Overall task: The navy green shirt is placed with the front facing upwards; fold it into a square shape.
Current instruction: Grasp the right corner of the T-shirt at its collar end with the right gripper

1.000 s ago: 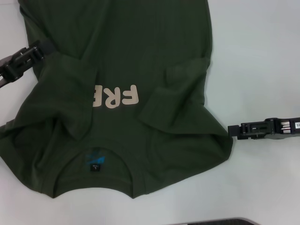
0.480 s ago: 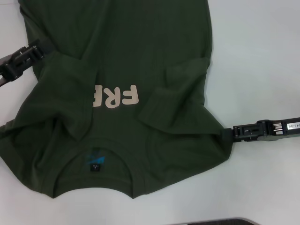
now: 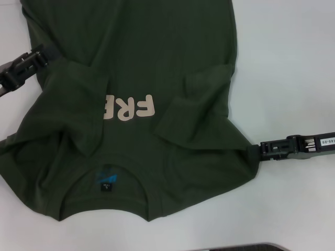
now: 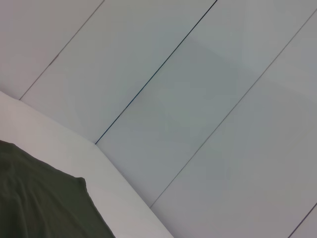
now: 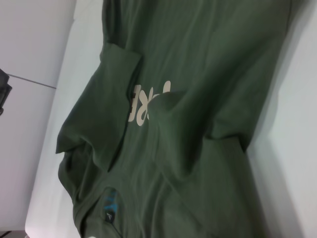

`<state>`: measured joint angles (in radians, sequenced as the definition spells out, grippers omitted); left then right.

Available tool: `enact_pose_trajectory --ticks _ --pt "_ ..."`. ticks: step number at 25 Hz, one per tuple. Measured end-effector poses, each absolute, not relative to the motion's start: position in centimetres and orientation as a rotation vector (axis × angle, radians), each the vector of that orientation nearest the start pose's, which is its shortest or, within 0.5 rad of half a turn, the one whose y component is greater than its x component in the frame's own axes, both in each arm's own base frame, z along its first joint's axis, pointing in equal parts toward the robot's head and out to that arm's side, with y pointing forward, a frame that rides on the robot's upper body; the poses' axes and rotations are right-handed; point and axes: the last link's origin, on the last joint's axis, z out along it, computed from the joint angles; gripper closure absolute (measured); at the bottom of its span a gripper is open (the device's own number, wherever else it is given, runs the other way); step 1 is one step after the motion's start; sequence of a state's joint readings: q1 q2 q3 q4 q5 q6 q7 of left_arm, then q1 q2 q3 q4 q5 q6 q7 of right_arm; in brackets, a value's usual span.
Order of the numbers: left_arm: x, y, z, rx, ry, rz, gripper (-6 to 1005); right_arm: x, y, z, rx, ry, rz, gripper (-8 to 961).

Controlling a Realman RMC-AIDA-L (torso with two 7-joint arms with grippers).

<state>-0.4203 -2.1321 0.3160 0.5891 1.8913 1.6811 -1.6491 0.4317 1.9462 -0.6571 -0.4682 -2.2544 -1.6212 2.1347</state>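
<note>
The navy green shirt (image 3: 146, 63) lies front up on the white table, with its collar toward me. Both sleeves are folded inward. The left sleeve covers part of the pale letters (image 3: 128, 108). A small black and blue label (image 3: 106, 180) shows inside the collar. My left gripper (image 3: 41, 55) sits at the shirt's left side edge, above the cloth. At the right shoulder corner my right gripper (image 3: 261, 150) meets the shirt's edge. The right wrist view shows the shirt (image 5: 198, 74) with its letters (image 5: 146, 101). A corner of the shirt (image 4: 39, 198) appears in the left wrist view.
Bare white table (image 3: 293, 68) stretches to the right of the shirt. A dark rounded object (image 3: 246, 247) sits at the near edge of the head view. The left wrist view shows the table's edge and grey wall panels (image 4: 198, 99) beyond it.
My right gripper has shifted slightly left and toward me at the shoulder corner. The left gripper has edged a little to the left. The shirt's shape is nearly unchanged.
</note>
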Motion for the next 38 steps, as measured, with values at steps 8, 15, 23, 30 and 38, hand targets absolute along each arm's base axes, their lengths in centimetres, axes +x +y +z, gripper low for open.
enact_pose_trajectory --ticks 8,15,23,30,38 --pt "-29.2 29.7 2.6 -2.209 -1.195 -1.268 182 34.2 26.7 0.7 -2.363 2.031 0.425 191" --pt "-29.4 29.7 2.8 -2.199 -1.195 -1.269 185 34.2 27.2 0.5 -2.341 2.049 0.378 397" --pt "-29.5 29.7 2.9 -2.191 -1.194 -1.271 190 33.7 27.6 -0.5 -2.357 2.058 0.307 681" --pt "-29.5 29.6 3.1 -2.182 -1.191 -1.28 194 33.9 27.5 -0.1 -2.334 2.05 0.334 830" --pt "-29.6 29.6 3.2 -2.182 -1.191 -1.28 206 33.9 27.4 0.1 -2.342 2.044 0.341 950"
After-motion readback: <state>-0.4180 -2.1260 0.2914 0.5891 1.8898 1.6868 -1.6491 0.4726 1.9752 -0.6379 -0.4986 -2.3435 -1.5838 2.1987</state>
